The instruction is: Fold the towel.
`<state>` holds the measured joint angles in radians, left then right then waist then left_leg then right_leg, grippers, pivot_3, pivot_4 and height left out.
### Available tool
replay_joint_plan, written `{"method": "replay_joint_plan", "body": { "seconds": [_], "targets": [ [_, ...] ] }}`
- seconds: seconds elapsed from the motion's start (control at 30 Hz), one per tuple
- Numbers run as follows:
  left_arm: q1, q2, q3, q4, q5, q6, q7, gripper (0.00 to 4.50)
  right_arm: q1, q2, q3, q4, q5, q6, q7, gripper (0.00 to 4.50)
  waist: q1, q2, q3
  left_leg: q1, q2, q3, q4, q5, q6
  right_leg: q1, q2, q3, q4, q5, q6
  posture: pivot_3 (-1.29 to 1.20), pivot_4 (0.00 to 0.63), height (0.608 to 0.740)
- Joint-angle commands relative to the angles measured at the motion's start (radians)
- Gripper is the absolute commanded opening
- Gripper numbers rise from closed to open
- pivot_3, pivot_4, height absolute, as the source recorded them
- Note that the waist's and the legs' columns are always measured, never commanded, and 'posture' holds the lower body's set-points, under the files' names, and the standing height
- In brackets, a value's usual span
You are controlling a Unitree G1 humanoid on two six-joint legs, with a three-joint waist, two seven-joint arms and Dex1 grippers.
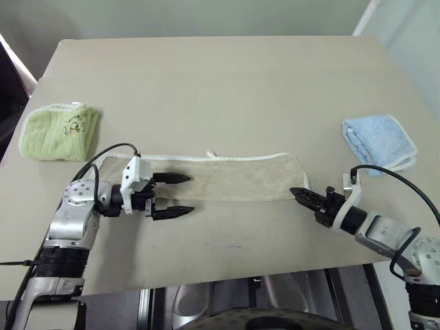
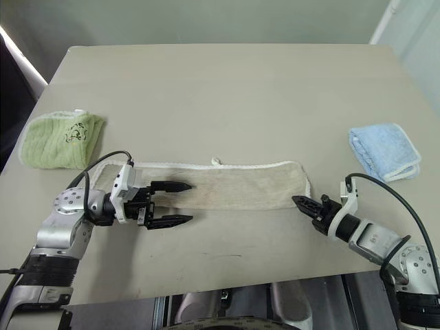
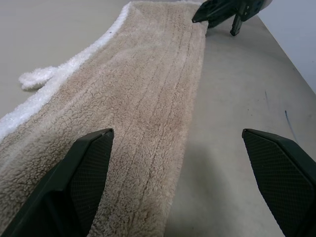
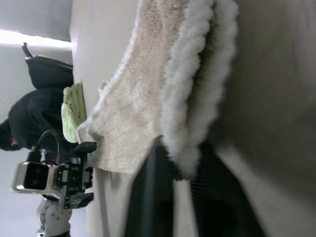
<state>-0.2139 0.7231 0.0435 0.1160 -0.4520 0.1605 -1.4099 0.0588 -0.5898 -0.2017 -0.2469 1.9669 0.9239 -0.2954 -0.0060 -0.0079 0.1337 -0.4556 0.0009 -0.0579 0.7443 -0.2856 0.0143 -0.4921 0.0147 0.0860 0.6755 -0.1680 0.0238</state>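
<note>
The towel [image 1: 234,177] lies folded into a long beige strip with white edging across the front of the table. My left gripper [image 1: 190,193] is open at its left end. One finger [image 3: 89,168] rests over the cloth and the other finger [image 3: 276,168] is over bare table in front of the near edge. My right gripper [image 1: 296,191] is shut at the towel's right front corner. In the right wrist view the fluffy white edging [image 4: 190,148] sits pinched between its dark fingers.
A folded light green cloth [image 1: 58,130] lies at the table's left edge. A folded light blue cloth [image 1: 379,141] lies near the right edge. The tan table [image 1: 206,82] stretches away behind the towel, and its front edge runs just below both grippers.
</note>
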Motion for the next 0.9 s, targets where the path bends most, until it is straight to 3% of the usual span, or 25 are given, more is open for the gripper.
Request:
{"method": "replay_joint_plan", "body": {
  "seconds": [0.03,0.1,0.43,0.7,0.9],
  "targets": [
    [-0.012,-0.009,0.005,-0.004,-0.007,-0.015,0.002,4.5,0.01,0.013,-0.053,-0.048,0.005,-0.021,0.01,0.04,0.0,0.0,0.0,0.0,0.0,0.0,0.0,0.0,0.0,0.0,0.0,0.0,0.0,0.0,0.0,0.0,0.15,0.703],
    [-0.02,-0.009,0.004,0.006,0.0,-0.023,-0.001,4.5,0.025,0.017,-0.067,-0.057,0.005,-0.02,0.017,0.04,0.0,0.0,0.0,0.0,0.0,0.0,0.0,0.0,0.0,0.0,0.0,0.0,0.0,0.0,0.0,0.0,0.15,0.703],
    [-0.098,-0.012,0.03,0.012,-0.04,0.028,0.01,4.5,0.178,-0.185,-0.212,0.012,-0.013,0.05,0.194,0.04,0.011,0.0,0.0,-0.001,-0.002,0.0,0.0,-0.001,0.001,0.001,-0.002,0.0,-0.002,-0.001,0.001,0.0,0.15,0.703],
    [-0.119,-0.002,0.034,-0.006,-0.045,0.05,0.017,4.5,0.143,-0.283,-0.265,0.064,-0.093,0.088,0.335,0.04,0.011,0.001,0.0,-0.001,-0.001,0.0,0.0,-0.002,0.001,0.001,-0.001,0.0,-0.002,-0.002,0.002,0.0,0.15,0.703],
    [-0.147,-0.009,0.023,-0.015,-0.042,0.064,0.028,4.5,0.101,-0.327,-0.243,0.017,-0.273,0.111,0.488,0.04,0.011,0.001,0.0,-0.001,-0.001,0.0,0.0,-0.002,0.002,0.001,-0.002,0.0,-0.003,-0.002,0.002,0.0,0.15,0.703]
  ]
}}
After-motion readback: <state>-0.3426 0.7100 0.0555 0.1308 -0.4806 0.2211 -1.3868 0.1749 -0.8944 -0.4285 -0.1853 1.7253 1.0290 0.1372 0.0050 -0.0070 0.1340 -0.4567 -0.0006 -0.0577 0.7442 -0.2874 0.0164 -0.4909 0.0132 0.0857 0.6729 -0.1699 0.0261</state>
